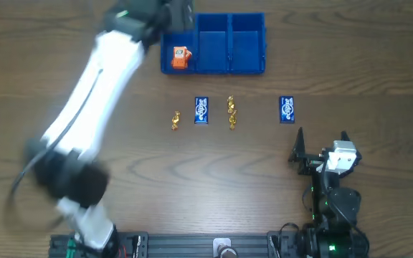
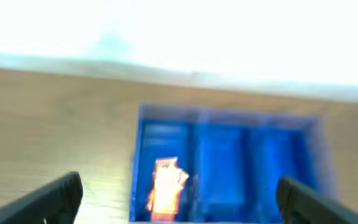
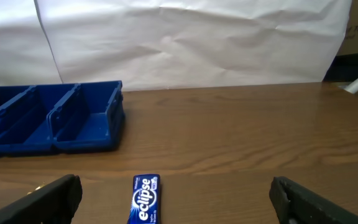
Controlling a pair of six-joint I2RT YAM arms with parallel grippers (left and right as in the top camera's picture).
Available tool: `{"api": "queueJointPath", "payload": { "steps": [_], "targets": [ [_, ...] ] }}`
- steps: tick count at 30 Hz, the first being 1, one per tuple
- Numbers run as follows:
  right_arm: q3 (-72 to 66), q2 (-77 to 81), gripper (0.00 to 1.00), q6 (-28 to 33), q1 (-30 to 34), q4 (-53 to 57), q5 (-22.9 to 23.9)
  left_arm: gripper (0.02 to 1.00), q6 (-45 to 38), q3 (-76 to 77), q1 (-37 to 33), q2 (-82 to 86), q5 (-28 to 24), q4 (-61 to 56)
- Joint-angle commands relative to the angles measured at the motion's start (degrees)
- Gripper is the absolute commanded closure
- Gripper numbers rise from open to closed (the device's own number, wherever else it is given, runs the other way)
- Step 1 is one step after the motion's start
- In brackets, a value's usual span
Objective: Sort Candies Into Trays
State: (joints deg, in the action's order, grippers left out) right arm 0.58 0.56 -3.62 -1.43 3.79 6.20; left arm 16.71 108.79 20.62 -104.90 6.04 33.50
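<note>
Left end effector (image 2: 179, 190): fingers wide apart, empty, by blue tray (image 2: 222, 168) w/ orange candy (image 2: 165, 186) in left-end compartment. Right end effector (image 1: 321, 147): spread, empty, over desk (image 1: 378, 93).

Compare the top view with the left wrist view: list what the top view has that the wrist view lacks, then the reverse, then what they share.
Top view adds: two blue packets, three gold candies on the table, and the right hand, open, near its base.

Left wrist view adds: the left hand, fingers wide apart, facing the tray, and a white backdrop beyond the table.

Both: the blue tray, the orange candy in its end compartment, and the wooden table.
</note>
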Motion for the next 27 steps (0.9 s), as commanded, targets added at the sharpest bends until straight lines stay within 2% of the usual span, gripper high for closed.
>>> {"api": "queueJointPath", "payload": {
  "steps": [1, 3, 8, 14, 19, 24, 27],
  "targets": [
    [-0.13, -0.39, 0.001, 0.50, -0.33, 0.17, 0.15, 0.020, -2.69, -18.01, -0.37, 26.77, 7.78, -9.42],
    [-0.13, -0.39, 0.001, 0.50, -0.33, 0.17, 0.15, 0.018, -4.66, -25.00, -0.96, 34.95, 9.22, -10.67],
    [-0.13, -0.39, 0.001, 0.50, -0.33, 0.17, 0.15, 0.018, -6.49, -39.50, -5.66, 50.34, 8.55, -11.37],
    [-0.13, -0.39, 0.001, 0.50, -0.33, 0.17, 0.15, 0.018, -9.09, -59.14, -13.90, 68.96, 1.79, -15.52],
    [-0.13, -0.39, 0.001, 0.50, -0.33, 0.17, 0.15, 0.018, -14.03, -76.72, -19.02, 85.59, -5.22, -24.92],
    [-0.13, -0.39, 0.001, 0.50, -0.33, 0.17, 0.15, 0.020, -18.36, -91.19, -22.21, 98.42, -12.04, -31.39],
    [-0.13, -0.39, 0.003, 0.50, -0.33, 0.17, 0.15, 0.018, -19.50, -97.90, -22.21, 102.79, -13.42, -33.90]
  ]
}}
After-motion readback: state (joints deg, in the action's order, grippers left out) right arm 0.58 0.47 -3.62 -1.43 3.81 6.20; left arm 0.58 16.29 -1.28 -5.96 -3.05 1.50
